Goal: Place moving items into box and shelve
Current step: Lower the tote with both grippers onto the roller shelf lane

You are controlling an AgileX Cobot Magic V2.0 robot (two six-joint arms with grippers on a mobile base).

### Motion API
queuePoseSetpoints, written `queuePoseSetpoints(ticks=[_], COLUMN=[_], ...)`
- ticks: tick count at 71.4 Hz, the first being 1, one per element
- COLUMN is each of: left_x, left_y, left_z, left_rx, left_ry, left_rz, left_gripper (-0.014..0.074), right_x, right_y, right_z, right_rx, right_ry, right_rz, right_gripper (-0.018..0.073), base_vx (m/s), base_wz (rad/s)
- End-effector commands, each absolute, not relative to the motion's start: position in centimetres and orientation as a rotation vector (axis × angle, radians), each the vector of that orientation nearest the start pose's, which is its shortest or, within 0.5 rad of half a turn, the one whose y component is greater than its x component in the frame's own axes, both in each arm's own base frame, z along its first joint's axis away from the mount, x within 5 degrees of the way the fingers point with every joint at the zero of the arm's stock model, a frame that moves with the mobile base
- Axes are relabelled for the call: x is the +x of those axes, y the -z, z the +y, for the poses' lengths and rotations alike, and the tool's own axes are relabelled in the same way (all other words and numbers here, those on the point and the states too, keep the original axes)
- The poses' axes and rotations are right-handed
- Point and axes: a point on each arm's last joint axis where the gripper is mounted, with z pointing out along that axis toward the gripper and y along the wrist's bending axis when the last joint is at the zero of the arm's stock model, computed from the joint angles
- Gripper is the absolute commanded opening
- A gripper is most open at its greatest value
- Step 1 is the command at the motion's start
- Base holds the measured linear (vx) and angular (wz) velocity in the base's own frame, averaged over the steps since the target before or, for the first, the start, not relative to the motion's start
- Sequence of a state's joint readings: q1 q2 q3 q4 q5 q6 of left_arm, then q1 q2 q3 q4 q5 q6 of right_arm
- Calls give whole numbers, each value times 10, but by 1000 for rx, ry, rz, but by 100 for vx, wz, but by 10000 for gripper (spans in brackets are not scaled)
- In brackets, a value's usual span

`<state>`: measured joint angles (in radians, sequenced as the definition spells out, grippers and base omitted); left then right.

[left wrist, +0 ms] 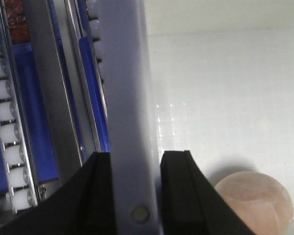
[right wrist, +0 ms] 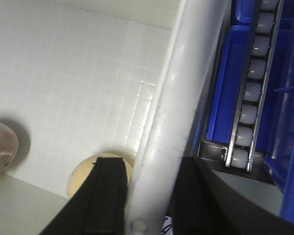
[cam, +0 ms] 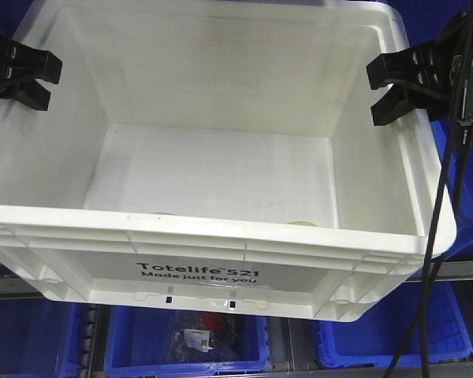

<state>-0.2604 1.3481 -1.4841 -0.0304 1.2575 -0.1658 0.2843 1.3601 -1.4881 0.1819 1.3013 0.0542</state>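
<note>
The white box (cam: 221, 169) is held over blue bins (cam: 185, 340) and roller tracks (right wrist: 250, 93), with a pinkish ball (left wrist: 255, 200) and a cream ball (right wrist: 85, 176) on its floor. The left gripper (left wrist: 134, 191) has its jaws clamped on the left rim. The right gripper (right wrist: 149, 196) has its jaws clamped on the right rim.

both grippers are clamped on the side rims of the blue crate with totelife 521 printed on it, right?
Not quite: the crate printed Totelife 521 is white, not blue, as the front-facing view shows. The blue bins sit below it. The left gripper and right gripper do each straddle a side rim.
</note>
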Motion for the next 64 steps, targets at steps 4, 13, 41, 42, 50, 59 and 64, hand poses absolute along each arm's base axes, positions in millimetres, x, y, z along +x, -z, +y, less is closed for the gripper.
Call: queuePoseSetpoints(ticks=[4, 13, 41, 42, 50, 59, 64], left_x=[246, 251, 258, 258, 259, 259, 260], left_y=[-428, -422, -421, -421, -421, -421, -422], left_z=[-72, -73, -75, -75, -75, -75, -76], left_rx=[130, 143, 179, 178, 178, 177, 175], left_ry=[251, 241, 235, 235, 236, 238, 241], left_rz=[2505, 2538, 2503, 2503, 2501, 2490, 2474], left_gripper=[-17, -17, -17, -17, -17, -17, -17], right_x=[243, 246, 255, 255, 257, 259, 262], right_y=[-429, -430, -435, -436, -436, -435, -434], right_z=[93, 93, 95, 95, 95, 96, 96], right_rx=[-308, -300, -266, -268, -287, -294, -296], right_ry=[-457, -458, -466, -465, -455, -453, -452], right_rz=[2481, 2457, 2332, 2330, 2311, 2302, 2304], right_gripper=[-12, -12, -12, -12, -12, -12, -12], base_vx=[0, 0, 0, 0, 0, 0, 0], base_wz=[0, 0, 0, 0, 0, 0, 0])
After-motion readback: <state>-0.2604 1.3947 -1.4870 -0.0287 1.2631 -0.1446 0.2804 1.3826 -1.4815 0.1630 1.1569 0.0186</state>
